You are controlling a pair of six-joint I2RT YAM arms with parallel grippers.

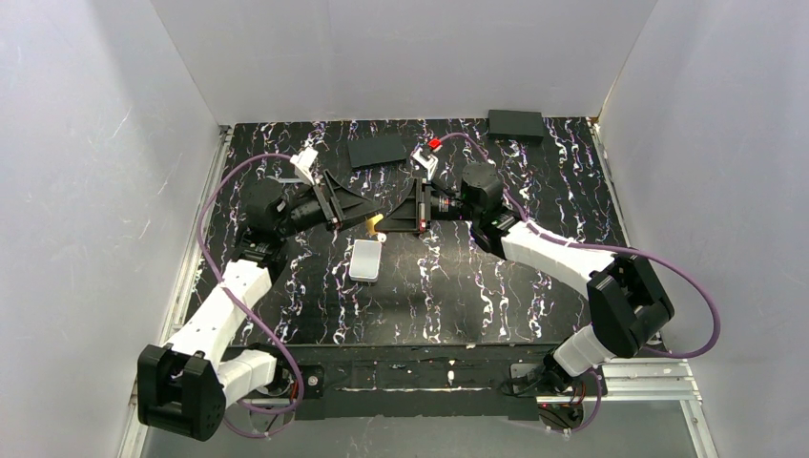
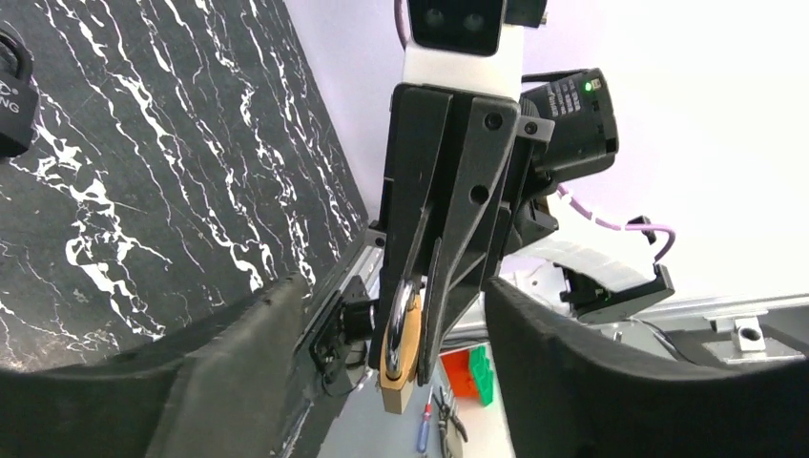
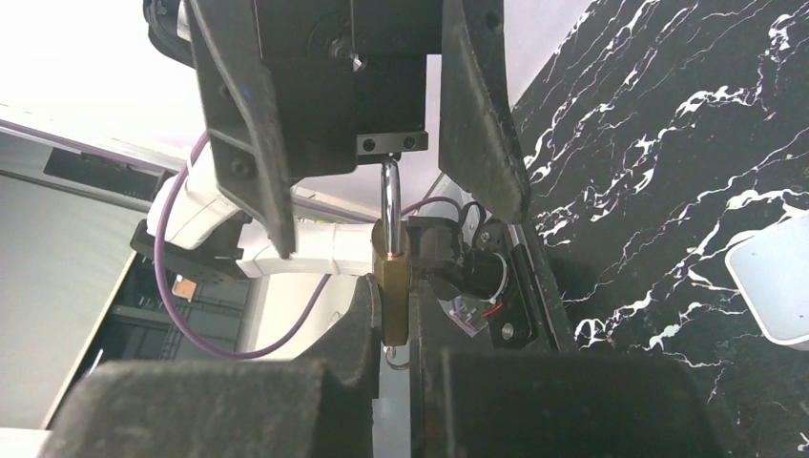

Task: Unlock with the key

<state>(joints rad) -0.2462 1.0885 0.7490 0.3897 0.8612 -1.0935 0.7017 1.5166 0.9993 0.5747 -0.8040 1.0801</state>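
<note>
A brass padlock [image 1: 375, 226] with a silver shackle hangs in the air between my two grippers. My right gripper [image 3: 396, 334] is shut on its brass body [image 3: 391, 286], shackle pointing away. My left gripper [image 2: 401, 382] stands open, its fingers [image 2: 238, 372] wide on either side of the padlock [image 2: 401, 348] and not touching it. From above, the left gripper [image 1: 365, 212] and right gripper [image 1: 389, 224] meet tip to tip over the table. A small metal loop [image 3: 393, 358] shows under the padlock body. The key itself is hidden.
A white box [image 1: 366, 260] lies on the black marbled table [image 1: 477, 286] just under the grippers. A flat black plate [image 1: 379, 150] and a black block [image 1: 515, 124] lie at the back. A black padlock [image 2: 11, 91] rests on the table in the left wrist view.
</note>
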